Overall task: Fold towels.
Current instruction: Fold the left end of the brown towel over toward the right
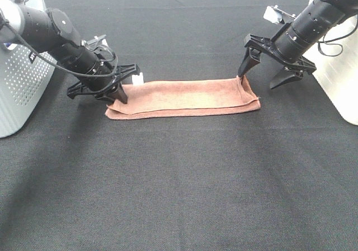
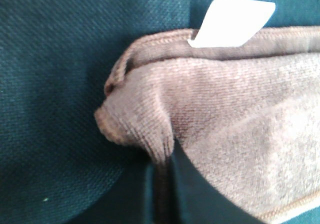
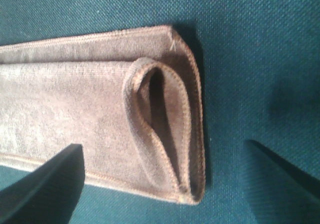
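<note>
The towel lies across the middle of the frame as a long narrow strip, already folded lengthwise; a crosswise fold likely remains. At its left end the left gripper is shut, pinching the towel's edge. At upper right, the right gripper straddles the other end, jaws spread, holding nothing.

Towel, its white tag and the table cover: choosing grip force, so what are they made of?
Towel: brown terry-like cloth, matte, fuzzy nap, stitched hems. White tag: smooth, flat, probably a synthetic or paper label. Table cover: dark woven fabric, matte, fine weave visible.
</note>
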Robot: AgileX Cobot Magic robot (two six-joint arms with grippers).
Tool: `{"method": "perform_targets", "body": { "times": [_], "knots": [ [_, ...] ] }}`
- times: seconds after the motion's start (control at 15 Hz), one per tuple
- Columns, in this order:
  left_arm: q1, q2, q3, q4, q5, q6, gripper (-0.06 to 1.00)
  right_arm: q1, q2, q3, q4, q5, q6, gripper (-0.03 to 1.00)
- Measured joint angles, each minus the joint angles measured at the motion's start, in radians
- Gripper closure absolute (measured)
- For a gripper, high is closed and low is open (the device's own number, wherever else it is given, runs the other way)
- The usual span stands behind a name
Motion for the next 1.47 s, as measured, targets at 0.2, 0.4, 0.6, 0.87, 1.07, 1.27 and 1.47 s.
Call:
{"method": "perform_targets", "body": {
  "times": [0.2,0.4,0.6,0.87,1.07,1.27,1.47],
  "knots": [
    [-0.001,-0.005,-0.068,0.148,0.125,-0.045,0.91,0.000,0.000,0.000,0.000,-0.001,0.000,0.17],
    [-0.001,-0.049,-0.196,0.424,0.323,-0.179,0.91,0.000,0.000,0.000,0.001,-0.001,0.000,0.17],
    [-0.001,-0.073,-0.329,0.479,0.489,-0.217,0.91,0.000,0.000,0.000,0.001,0.000,0.000,0.17],
    [-0.064,-0.069,-0.406,0.086,0.483,-0.179,0.91,0.000,0.000,0.000,0.001,0.018,0.000,0.17],
    [-0.130,-0.036,-0.406,-0.059,0.368,-0.169,0.91,0.000,0.000,0.000,0.001,0.019,0.000,0.17],
    [-0.204,0.047,-0.406,-0.075,0.255,-0.175,0.91,0.000,0.000,0.000,0.003,0.028,0.000,0.17],
    [-0.233,0.113,-0.406,-0.075,0.166,-0.258,0.83,0.000,0.000,0.000,0.004,0.044,0.000,0.17]
  ]
}}
